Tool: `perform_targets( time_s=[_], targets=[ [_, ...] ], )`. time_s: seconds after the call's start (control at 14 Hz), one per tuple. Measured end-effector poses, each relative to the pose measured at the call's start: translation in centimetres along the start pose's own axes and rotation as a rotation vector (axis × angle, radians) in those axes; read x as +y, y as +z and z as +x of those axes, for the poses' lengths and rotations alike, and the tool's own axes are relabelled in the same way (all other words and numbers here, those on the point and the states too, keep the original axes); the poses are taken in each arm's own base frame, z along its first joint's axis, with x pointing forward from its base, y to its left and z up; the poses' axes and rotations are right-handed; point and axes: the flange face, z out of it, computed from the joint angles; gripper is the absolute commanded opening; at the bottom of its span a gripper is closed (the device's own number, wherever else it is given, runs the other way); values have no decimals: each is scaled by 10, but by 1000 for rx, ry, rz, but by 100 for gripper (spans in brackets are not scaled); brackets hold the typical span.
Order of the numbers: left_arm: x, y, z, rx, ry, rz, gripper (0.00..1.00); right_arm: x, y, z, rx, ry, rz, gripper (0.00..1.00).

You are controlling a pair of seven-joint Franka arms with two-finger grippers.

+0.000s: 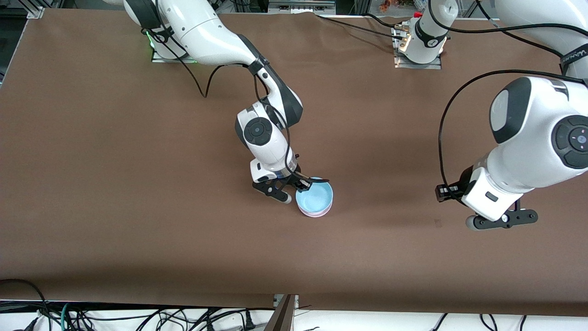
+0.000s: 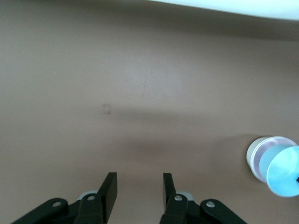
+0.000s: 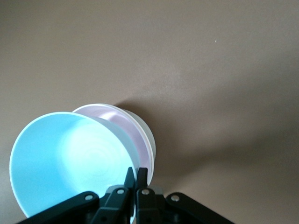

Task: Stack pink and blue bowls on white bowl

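Note:
The light blue bowl (image 1: 315, 196) sits tilted in the pale pink bowl (image 1: 316, 214), near the table's middle. My right gripper (image 1: 307, 184) is shut on the blue bowl's rim at the edge toward the right arm's end. In the right wrist view the right gripper (image 3: 136, 173) pinches the blue bowl (image 3: 65, 158), which leans in the pink bowl (image 3: 122, 122), which is nested in the white bowl (image 3: 145, 130). The left wrist view shows the same stack from afar: the blue bowl (image 2: 282, 171), the pink bowl (image 2: 267, 150) and the white bowl (image 2: 252, 154). My left gripper (image 1: 455, 209) waits open and empty over bare table (image 2: 139, 184).
The brown table cover (image 1: 138, 184) is bare around the stack. The arm bases stand along the edge farthest from the front camera. Cables lie below the table's nearest edge.

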Motion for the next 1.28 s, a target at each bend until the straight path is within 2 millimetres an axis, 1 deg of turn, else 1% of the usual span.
perform_targets(
  time_s=[0.14, 0.43, 0.5, 0.57, 0.64, 0.71, 0.78, 0.85, 0.93, 1.0, 1.07, 1.21, 1.28],
  targets=[
    [-11, -1, 0, -13, 25, 2, 47, 0, 1, 0, 1, 0, 1, 0],
    [-15, -1, -10, -34, 38, 4, 47, 1, 3, 1, 7, 1, 6, 4],
    [-16, -1, -14, -40, 38, 4, 49, 2, 6, 1, 8, 1, 5, 6],
    [-18, -2, -18, -44, 39, 4, 49, 3, 9, 1, 11, 1, 7, 7],
    [-19, -4, -23, -44, 40, 2, 49, 4, 11, 1, 15, 2, 10, 12],
    [-21, -5, -27, -42, 40, 0, 49, 4, 13, 2, 17, 2, 12, 26],
    [-22, -7, -32, -41, 40, -1, 49, 4, 14, 2, 19, 2, 13, 46],
    [-24, -9, -38, -34, 41, -5, 49, 4, 13, 3, 21, 2, 15, 62],
    [-25, -10, -44, -23, 40, -9, 49, 2, 11, 4, 24, 1, 19, 69],
    [-28, -10, -51, -11, 39, -14, 49, 1, 9, 5, 28, 1, 23, 86],
    [-30, -10, -58, -2, 39, -18, 50, 0, 6, 8, 34, 2, 26, 100],
    [-34, -11, -71, 3, 38, -22, 52, 0, -1, 18, 48, 5, 20, 100],
    [-36, -14, -76, 7, 39, -25, 52, 2, -7, 27, 55, 8, 3, 100]
  ],
)
